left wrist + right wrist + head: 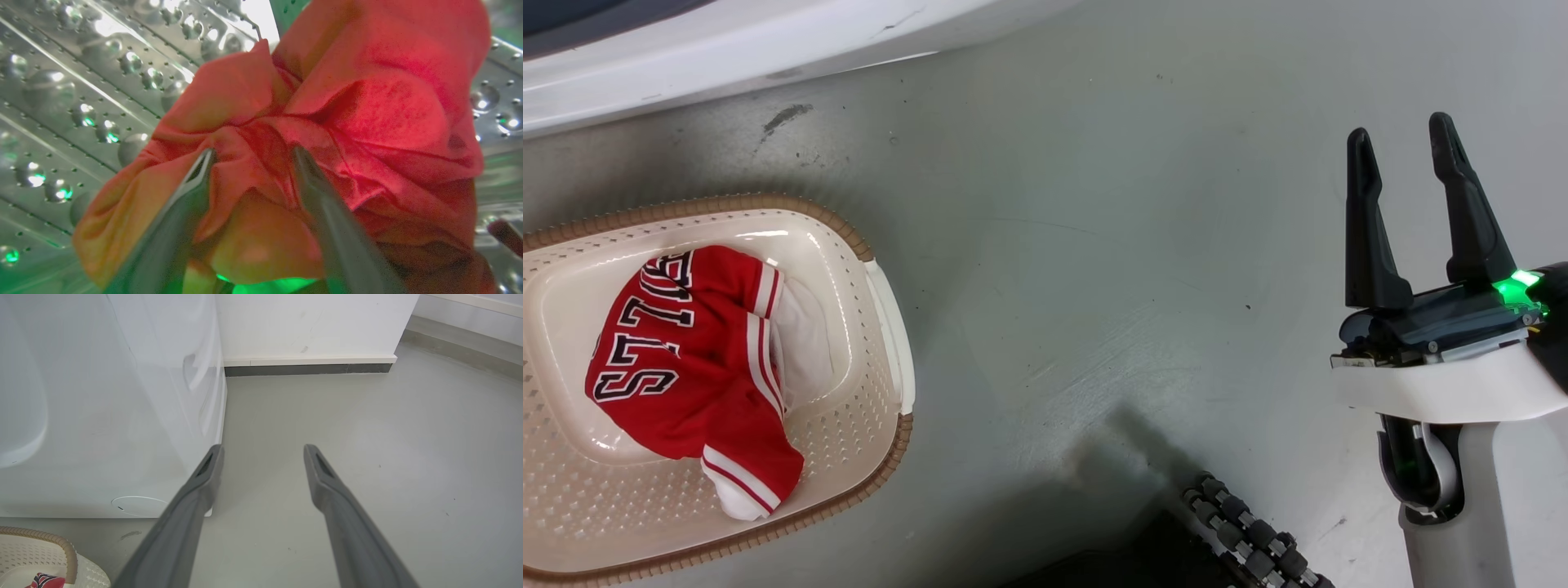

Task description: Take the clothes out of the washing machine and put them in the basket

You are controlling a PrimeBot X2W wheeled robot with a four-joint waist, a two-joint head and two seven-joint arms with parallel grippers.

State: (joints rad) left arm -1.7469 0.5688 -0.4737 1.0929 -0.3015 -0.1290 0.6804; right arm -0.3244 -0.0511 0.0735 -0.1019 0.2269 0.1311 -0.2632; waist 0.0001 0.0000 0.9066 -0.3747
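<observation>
Left gripper (253, 155): inside the washing machine (102, 416), jaws apart, about as wide as the idle gripper's. Not clamped on anything yet.

Red garment (367, 102): crumpled on the steel drum (81, 81), directly ahead of the left jaws and in contact with them. A raised fold (249, 163) of it sits in the gap, and both fingertips press into the cloth on either side. Most of the garment lies beyond the tips and toward the right-hand finger. A smaller flap trails toward the left-hand finger.

Long axis: the heap runs roughly slantwise across the gap, from the near left-finger side to the far right-finger side. It is too rumpled to call a clean axis. The fold between the jaws runs more or less along the fingers, so closing should pinch across it.

Right gripper (1399, 129): jaws wide apart, nothing between them, bare floor (1094, 245) ahead. The machine's front is off to its left-finger side and the basket (768, 200) further that way, well apart.

Lettered garment (686, 351): already in the basket.

Judgement: the left arm is the nearer one, already on the cloth. The step in hand is closing on the fold. Risk: thin fabric, so a shallow pinch may slip as it is drawn out. About half done, as far as these views show. I cannot tell whether more lies under the heap
</observation>
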